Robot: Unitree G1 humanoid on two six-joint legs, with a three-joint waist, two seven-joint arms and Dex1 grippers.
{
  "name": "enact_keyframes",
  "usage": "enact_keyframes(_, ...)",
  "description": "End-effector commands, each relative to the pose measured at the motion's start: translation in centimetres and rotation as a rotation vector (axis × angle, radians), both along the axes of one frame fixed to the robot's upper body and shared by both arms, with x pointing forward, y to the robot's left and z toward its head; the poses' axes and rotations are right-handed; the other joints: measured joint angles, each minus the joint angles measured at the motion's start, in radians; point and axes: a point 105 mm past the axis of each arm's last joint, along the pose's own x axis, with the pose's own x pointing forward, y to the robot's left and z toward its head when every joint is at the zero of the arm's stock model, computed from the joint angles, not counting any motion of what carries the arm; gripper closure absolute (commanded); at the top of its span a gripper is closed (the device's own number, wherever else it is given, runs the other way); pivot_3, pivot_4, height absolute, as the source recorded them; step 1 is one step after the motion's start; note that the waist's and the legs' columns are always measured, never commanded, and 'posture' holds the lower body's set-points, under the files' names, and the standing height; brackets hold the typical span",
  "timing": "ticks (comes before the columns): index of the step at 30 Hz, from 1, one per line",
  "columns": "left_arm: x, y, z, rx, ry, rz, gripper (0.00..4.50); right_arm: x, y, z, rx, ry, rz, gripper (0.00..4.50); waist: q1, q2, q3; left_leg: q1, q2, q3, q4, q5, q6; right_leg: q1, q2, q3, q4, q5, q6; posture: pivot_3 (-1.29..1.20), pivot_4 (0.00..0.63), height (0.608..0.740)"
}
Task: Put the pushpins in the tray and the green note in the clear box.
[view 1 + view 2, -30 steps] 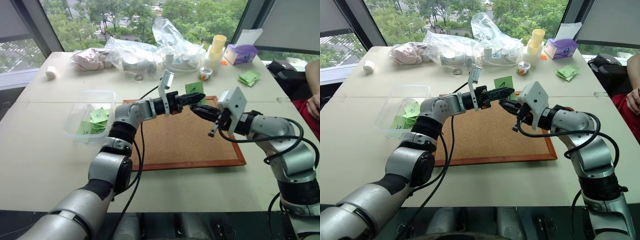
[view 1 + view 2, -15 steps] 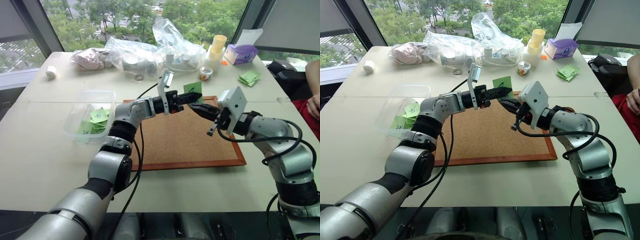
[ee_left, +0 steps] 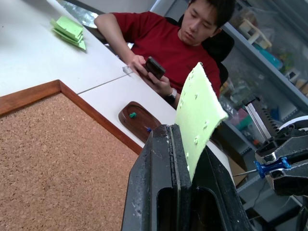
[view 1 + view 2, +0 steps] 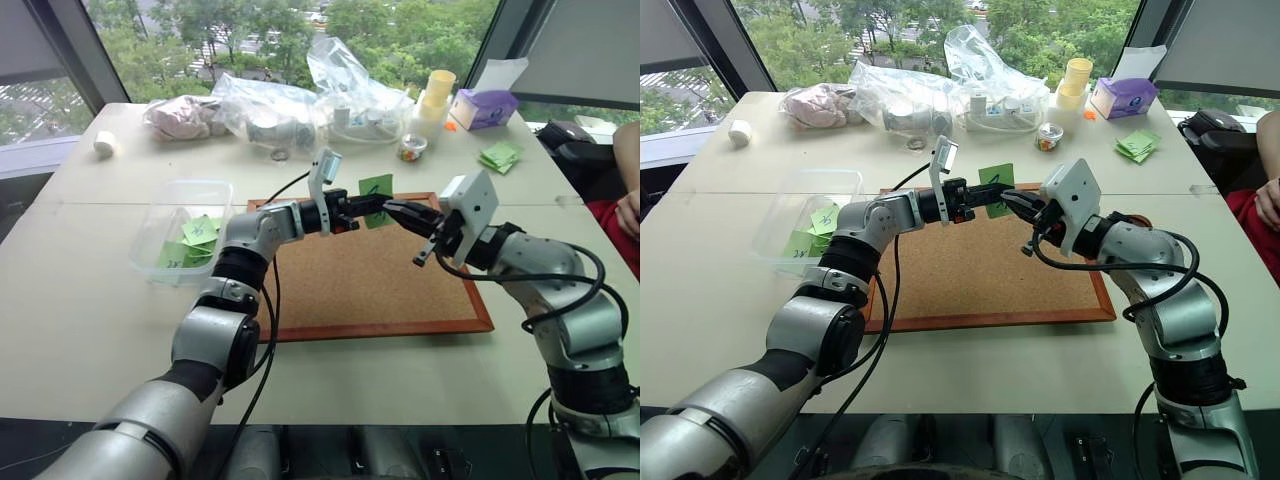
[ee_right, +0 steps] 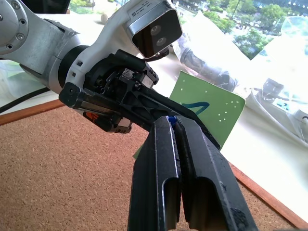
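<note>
A light green note (image 5: pixel 207 108) is marked with a dark blue scribble; a blue-headed pushpin (image 3: pixel 265 168) is seen.

Silver-grey jointed arms with black bands at the joints, black cables looping alongside, white camera block on each wrist, 2 black fingers per claw.

Green note (image 4: pixel 376 191) upright in left hand (image 4: pixel 372 205) above corkboard (image 4: pixel 340 290).
</note>
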Motion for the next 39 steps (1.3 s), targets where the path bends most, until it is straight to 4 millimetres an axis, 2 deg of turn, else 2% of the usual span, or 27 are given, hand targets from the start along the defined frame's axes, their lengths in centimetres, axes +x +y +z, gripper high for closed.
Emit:
enact_keyframes(1, 0.0, 0.5, 1.3, -0.021, -0.05, 0.012, 4.46, 0.3, -2.4, 1.9, 0.156, -0.017, -0.113, 4.5, 0.001, 0.0, 0.0, 0.0, 0.0, 0.0, 0.0, 0.0, 0.0, 0.0, 0.0, 0.0, 0.0, 0.0, 0.0, 0.0, 0.15, 0.738)
enact_keyframes(2, 0.0, 0.5, 1.3, -0.011, -0.062, 0.013, 4.46, 0.8, -3.9, 1.9, 0.205, -0.003, -0.18, 4.5, 0.001, 0.0, 0.0, 0.0, 0.001, 0.0, 0.0, 0.0, 0.0, 0.0, 0.0, 0.0, 0.0, 0.0, 0.0, 0.0, 0.15, 0.738)
enact_keyframes(4, -0.3, 0.7, 0.9, 0.024, -0.103, 0.018, 4.46, 2.3, -8.2, 1.1, 0.249, 0.032, -0.388, 4.5, 0.002, 0.0, 0.0, 0.0, 0.001, 0.0, 0.0, 0.0, 0.0, 0.0, 0.0, 0.0, 0.0, 0.0, 0.0, 0.0, 0.15, 0.738)
enact_keyframes(6, -0.7, 0.8, 0.0, 0.109, -0.194, 0.035, 4.46, 3.3, -12.3, -0.6, 0.247, 0.09, -0.597, 4.5, 0.002, 0.0, 0.0, 0.0, 0.001, 0.0, 0.0, 0.0, 0.0, 0.0, -0.001, 0.0, 0.0, 0.0, 0.0, 0.0, 0.15, 0.738)
enact_keyframes(9, -1.0, 0.6, -0.2, 0.168, -0.309, 0.086, 4.46, 3.9, -15.6, -3.0, 0.23, 0.181, -0.779, 4.5, 0.001, 0.0, 0.0, 0.0, 0.001, 0.001, 0.0, 0.0, 0.0, 0.0, -0.001, 0.0, 0.0, 0.0, 0.0, 0.0, 0.15, 0.738)
enact_keyframes(13, -1.5, -0.1, 0.5, 0.225, -0.466, 0.141, 4.46, 3.8, -16.9, -5.5, 0.21, 0.263, -0.866, 4.5, 0.001, 0.001, 0.0, 0.0, 0.001, 0.001, 0.0, 0.0, -0.001, -0.001, -0.001, 0.001, 0.001, 0.0, 0.0, 0.0, 0.15, 0.738)
enact_keyframes(15, -1.9, -0.3, 0.1, 0.312, -0.557, 0.125, 4.46, 3.6, -17.7, -6.7, 0.229, 0.306, -0.904, 4.5, -0.001, 0.001, 0.0, 0.0, 0.001, 0.002, 0.0, 0.001, -0.001, -0.001, -0.001, 0.001, 0.001, 0.0, 0.0, 0.0, 0.15, 0.738)
enact_keyframes(20, -3.4, 0.0, -1.1, 0.428, -0.64, 0.019, 4.46, 3.5, -18.1, -7.2, 0.255, 0.339, -0.92, 4.5, -0.006, 0.003, -0.001, 0.002, 0.001, 0.003, -0.001, 0.001, -0.001, -0.001, 0.0, 0.002, 0.001, 0.0, 0.0, 0.0, 0.15, 0.738)
enact_keyframes(28, -3.9, 0.7, -2.1, 0.537, -0.712, -0.048, 4.46, 3.8, -18.5, -8.2, 0.288, 0.387, -0.935, 4.5, -0.001, 0.003, -0.001, 0.001, 0.001, 0.002, -0.001, 0.001, -0.002, 0.0, 0.0, 0.002, 0.001, 0.0, 0.0, 0.0, 0.15, 0.738)
enact_keyframes(31, -3.7, 0.8, -2.3, 0.536, -0.693, -0.041, 4.5, 4.0, -18.8, -8.7, 0.286, 0.395, -0.941, 3.61, -0.001, 0.003, -0.001, 0.001, 0.001, 0.002, -0.001, 0.001, -0.002, 0.0, 0.0, 0.002, 0.001, 0.0, 0.0, 0.0, 0.15, 0.738)
enact_keyframes(32, -3.7, 0.9, -2.5, 0.54, -0.69, -0.04, 4.5, 4.0, -18.8, -8.7, 0.287, 0.394, -0.941, 3.18, -0.002, 0.003, -0.001, 0.001, 0.001, 0.002, -0.001, 0.001, -0.002, 0.0, 0.0, 0.002, 0.001, 0.0, 0.0, 0.0, 0.15, 0.738)
enact_keyframes(34, -3.7, 1.1, -2.6, 0.544, -0.683, -0.037, 4.5, 4.1, -18.8, -8.6, 0.289, 0.386, -0.939, 2.07, -0.002, 0.003, -0.001, 0.001, 0.001, 0.002, -0.001, 0.001, -0.002, 0.0, 0.0, 0.002, 0.001, 0.0, 0.0, 0.0, 0.15, 0.738)
enact_keyframes(38, -3.7, 1.3, -2.6, 0.542, -0.677, -0.034, 4.5, 4.2, -18.9, -8.1, 0.304, 0.369, -0.938, 0.17, -0.005, 0.003, -0.001, 0.001, 0.001, 0.002, -0.001, 0.001, -0.002, 0.0, 0.0, 0.002, 0.001, 0.0, 0.0, 0.0, 0.15, 0.738)
enact_keyframes(39, -3.7, 1.4, -2.6, 0.541, -0.676, -0.033, 4.5, 4.2, -18.9, -8.1, 0.306, 0.365, -0.938, 0.08, -0.004, 0.003, -0.001, 0.001, 0.001, 0.002, -0.001, 0.001, -0.002, 0.0, 0.0, 0.002, 0.001, 0.0, 0.0, 0.0, 0.15, 0.738)
